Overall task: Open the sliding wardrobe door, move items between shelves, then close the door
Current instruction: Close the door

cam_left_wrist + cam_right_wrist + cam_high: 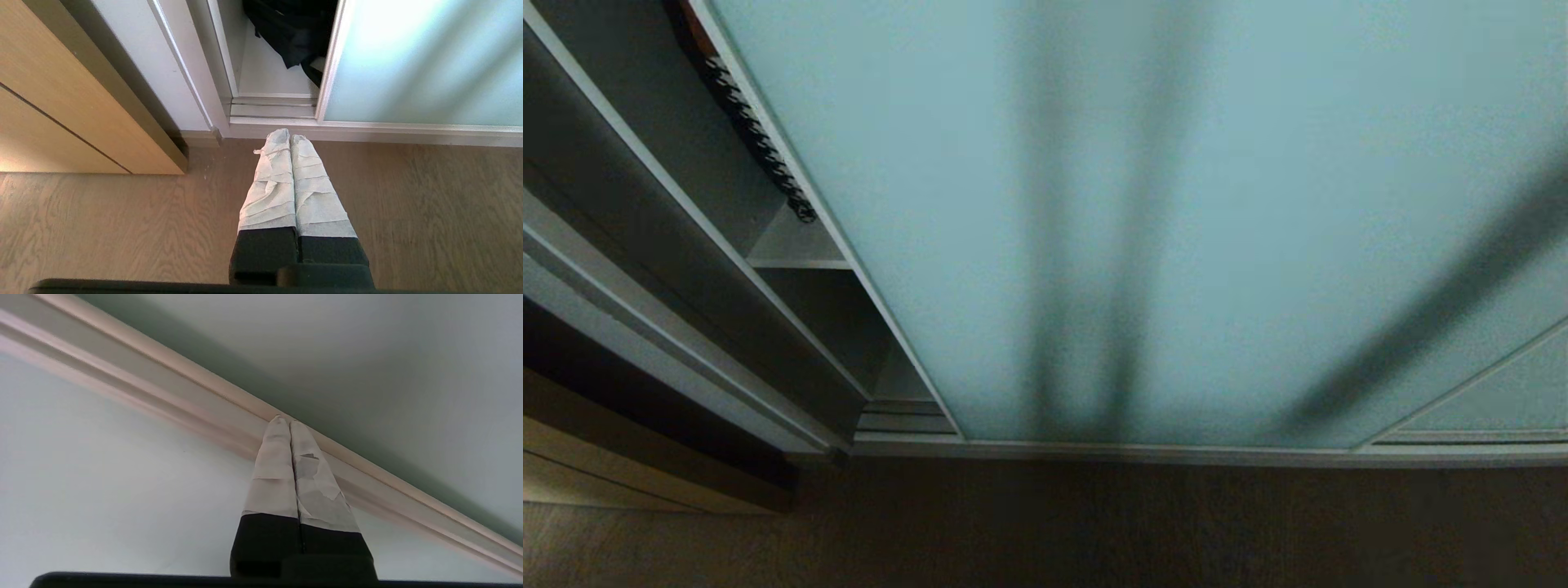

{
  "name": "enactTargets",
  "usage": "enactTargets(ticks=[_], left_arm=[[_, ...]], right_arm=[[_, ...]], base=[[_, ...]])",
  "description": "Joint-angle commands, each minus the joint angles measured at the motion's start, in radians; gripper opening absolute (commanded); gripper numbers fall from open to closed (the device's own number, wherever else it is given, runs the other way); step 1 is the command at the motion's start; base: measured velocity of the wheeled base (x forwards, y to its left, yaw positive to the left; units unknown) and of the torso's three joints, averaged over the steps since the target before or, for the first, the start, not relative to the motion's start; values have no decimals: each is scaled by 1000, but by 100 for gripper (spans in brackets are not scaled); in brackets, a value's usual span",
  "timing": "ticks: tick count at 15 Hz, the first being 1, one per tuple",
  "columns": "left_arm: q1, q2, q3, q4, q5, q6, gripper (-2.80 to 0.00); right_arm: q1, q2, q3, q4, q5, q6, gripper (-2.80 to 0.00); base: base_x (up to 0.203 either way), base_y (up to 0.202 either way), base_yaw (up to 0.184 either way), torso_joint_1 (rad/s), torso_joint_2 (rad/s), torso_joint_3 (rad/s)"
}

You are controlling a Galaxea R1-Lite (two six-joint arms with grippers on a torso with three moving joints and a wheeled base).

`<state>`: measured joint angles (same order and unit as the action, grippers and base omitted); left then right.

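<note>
The sliding wardrobe door (1176,229), frosted blue-green glass in a slim silver frame, covers most of the wardrobe and leaves a narrow gap at the left. In that gap I see a pale shelf (796,263) and a black textured strip (760,147) hanging above it. A black garment (292,32) lies on the bottom board (269,77) inside the gap. My left gripper (289,136) is shut and empty, low over the floor before the door track. My right gripper (286,419) is shut and empty, its tips at a silver frame rail (184,396) between frosted panes.
A beige wooden cabinet (61,102) stands left of the wardrobe, with a white side panel (143,61) between them. Brown wood-grain floor (122,228) runs up to the bottom track (273,108). Neither arm shows in the head view, only dark shadows on the glass.
</note>
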<state>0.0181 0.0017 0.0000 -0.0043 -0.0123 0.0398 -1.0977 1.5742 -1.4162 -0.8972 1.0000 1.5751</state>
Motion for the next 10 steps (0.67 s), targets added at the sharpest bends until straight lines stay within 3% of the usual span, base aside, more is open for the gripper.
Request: enactTargets(ticks=[1,10], left_arm=[[0,1,0,0,0,0,-280],[0,1,0,0,0,0,-280]], right_arm=[[22,-41,39,-9,9,6,-280],[113,-197,307,-223,67,11,-280]], base=[[0,0,0,0,0,0],[0,0,0,0,0,0]])
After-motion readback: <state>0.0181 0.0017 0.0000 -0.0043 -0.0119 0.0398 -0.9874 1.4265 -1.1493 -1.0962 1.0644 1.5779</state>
